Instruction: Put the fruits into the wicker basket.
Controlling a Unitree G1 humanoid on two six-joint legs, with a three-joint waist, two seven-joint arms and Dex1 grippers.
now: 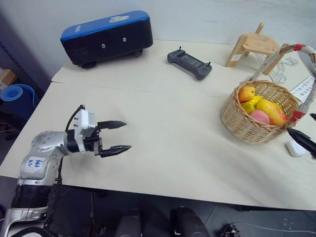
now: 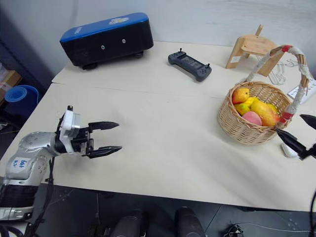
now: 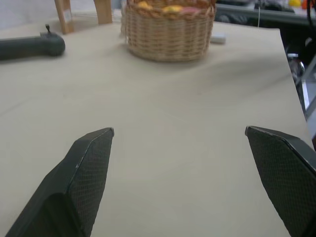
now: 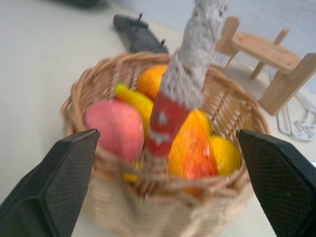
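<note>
The wicker basket holds the mango, the peach and the small red-and-yellow fruit, with yellow pieces among them, so the filling step looks done. The right end effector is just beside the basket, released and grasping nothing. The left end effector, well apart from the basket, is also released and bare. No fruit lies loose on the surface. Next probably calls for drawing both arms clear, minding the basket's arched handle. Beyond the basket are a handheld controller, a blue-topped case and a wooden stand; a white earbud case lies just beside it.
</note>
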